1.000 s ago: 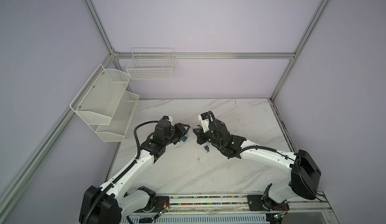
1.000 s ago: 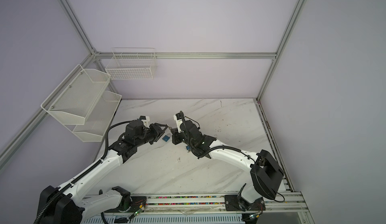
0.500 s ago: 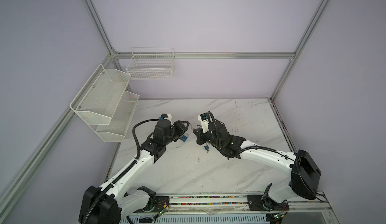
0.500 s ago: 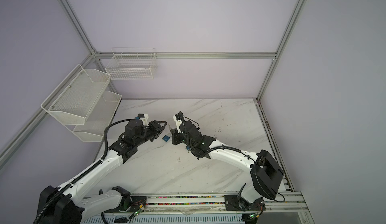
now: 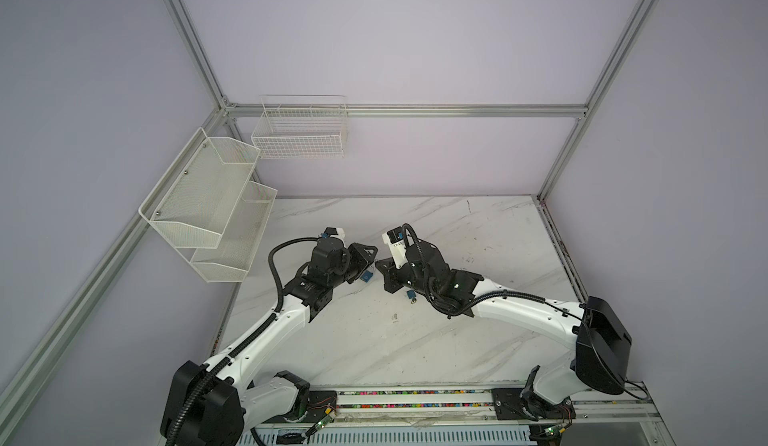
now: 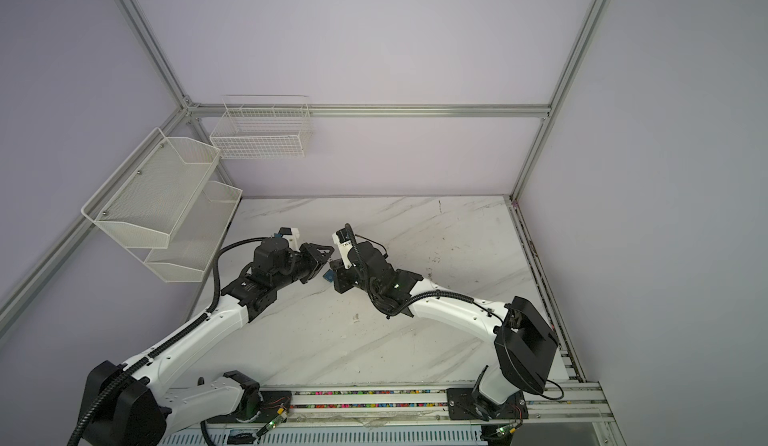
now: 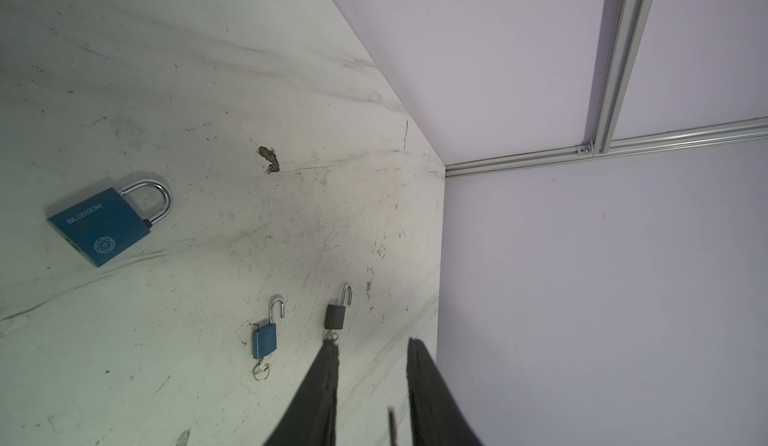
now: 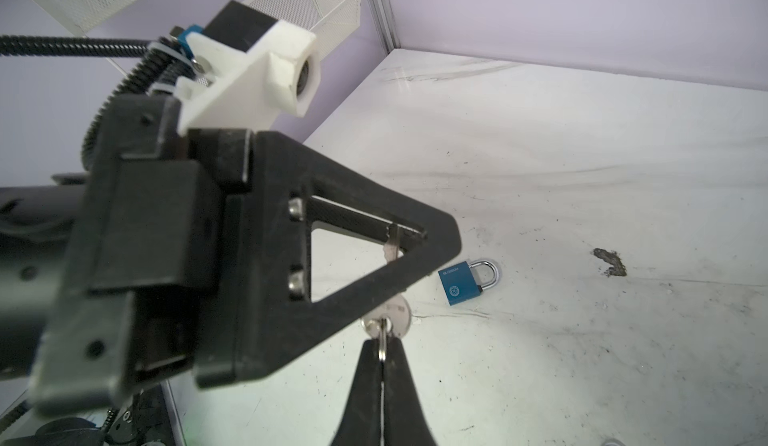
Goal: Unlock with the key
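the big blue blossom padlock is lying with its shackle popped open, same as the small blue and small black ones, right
Not quite. The big blue Blossom padlock has its shackle closed, with both legs seated in the body, as the left wrist view shows. The small blue padlock and the small black padlock do lie with their shackles open.

Pale lilac walls (image 5: 415,48) stood behind an aluminium frame (image 5: 457,110). A white, grey-veined, scuffed surface (image 5: 478,236) lay below. A white wire basket (image 5: 299,140) and a two-tier mesh shelf (image 5: 203,198) hung near the back-left corner.
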You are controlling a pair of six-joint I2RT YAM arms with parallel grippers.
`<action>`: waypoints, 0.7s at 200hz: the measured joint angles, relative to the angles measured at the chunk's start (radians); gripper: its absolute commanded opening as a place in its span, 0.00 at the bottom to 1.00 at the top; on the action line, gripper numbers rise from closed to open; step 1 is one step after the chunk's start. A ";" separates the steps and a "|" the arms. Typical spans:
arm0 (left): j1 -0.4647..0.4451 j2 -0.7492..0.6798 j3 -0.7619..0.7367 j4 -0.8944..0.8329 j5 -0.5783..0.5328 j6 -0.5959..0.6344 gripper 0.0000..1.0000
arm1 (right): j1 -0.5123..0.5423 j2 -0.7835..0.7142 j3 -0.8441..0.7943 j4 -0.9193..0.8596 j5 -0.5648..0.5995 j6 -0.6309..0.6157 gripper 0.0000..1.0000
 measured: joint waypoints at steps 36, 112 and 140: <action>0.000 0.000 0.000 0.000 0.000 0.012 0.17 | 0.000 0.006 0.000 -0.013 0.006 -0.021 0.00; -0.002 0.000 0.001 -0.006 0.000 0.014 0.00 | 0.000 0.006 0.000 -0.021 0.011 -0.044 0.00; -0.002 0.000 0.001 -0.006 -0.001 0.018 0.00 | 0.000 0.006 0.000 -0.027 0.009 -0.043 0.05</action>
